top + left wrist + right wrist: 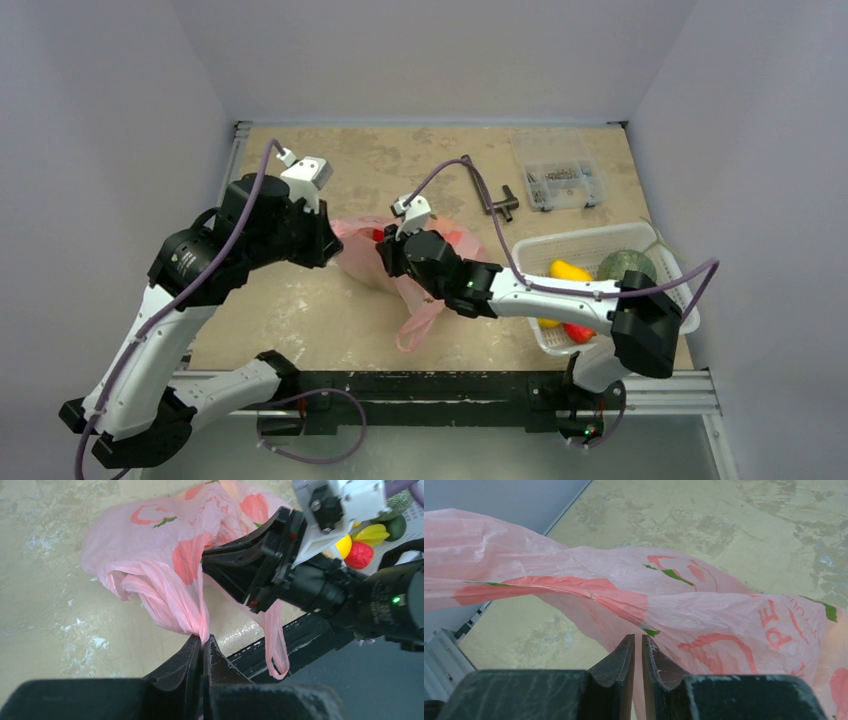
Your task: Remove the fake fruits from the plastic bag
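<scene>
**Across the beige, scuffed and mottled tabletop (400, 165): surface condition and hold status**

Surface is flat, with pale patches and dark staining throughout. A metal rail (236, 150) runs along its left edge. A black-and-silver frame (450, 385) runs along the near edge, where both arm bases are fixed. Plain pale grey walls (420, 50) enclose the table on the left, far and right sides.

Near the middle lies the thin translucent pink plastic bag (358, 250), printed with red and green marks. It is crumpled, with one loop handle hanging toward the near edge. Its contents cannot be made out through the film.

The left gripper (202, 642) is closed, with a gathered twist of the plastic bag clamped between its fingertips. The right gripper (636, 641) meets the bag from the opposite side. Its fingers stand almost together, with nothing pinched in the narrow slit.

At the right edge sits a white lattice plastic basket (575, 240). Inside it rest the dull green round melon (625, 265), a yellow item (568, 270) and a red item (578, 332), types not determinable. Toward the far right lies a clear lidded small-parts box (555, 180), with a dark T-shaped metal tool (500, 205) just beside it. Both are well apart from the bag.
</scene>
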Robot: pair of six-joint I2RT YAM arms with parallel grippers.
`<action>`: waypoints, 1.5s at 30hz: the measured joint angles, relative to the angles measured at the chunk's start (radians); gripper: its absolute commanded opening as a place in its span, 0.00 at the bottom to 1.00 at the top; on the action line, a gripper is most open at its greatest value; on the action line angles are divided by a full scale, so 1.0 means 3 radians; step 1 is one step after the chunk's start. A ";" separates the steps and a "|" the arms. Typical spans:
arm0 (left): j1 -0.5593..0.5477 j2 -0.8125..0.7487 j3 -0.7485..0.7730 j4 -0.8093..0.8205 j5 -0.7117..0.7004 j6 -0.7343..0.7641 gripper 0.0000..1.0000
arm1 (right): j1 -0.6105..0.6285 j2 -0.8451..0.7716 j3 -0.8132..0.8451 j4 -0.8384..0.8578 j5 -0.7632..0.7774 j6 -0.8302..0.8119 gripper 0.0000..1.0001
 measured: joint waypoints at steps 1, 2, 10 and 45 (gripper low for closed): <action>0.0000 0.0041 0.0031 0.0017 0.0019 -0.0015 0.00 | 0.0005 0.0061 0.0001 0.0084 0.0034 -0.0023 0.12; 0.0000 0.0071 0.0050 0.0031 0.0038 -0.0027 0.00 | 0.0009 0.0104 0.0001 0.0145 0.0062 -0.0043 0.13; 0.0000 0.0163 0.0132 0.0045 0.0130 -0.0085 0.00 | 0.0001 0.0455 -0.0028 0.0824 0.0553 -0.0326 0.16; -0.0062 -0.1415 -0.1142 0.0418 0.1263 -0.0955 0.67 | 0.0272 -0.0234 -0.0983 0.0599 -0.0411 0.0600 0.40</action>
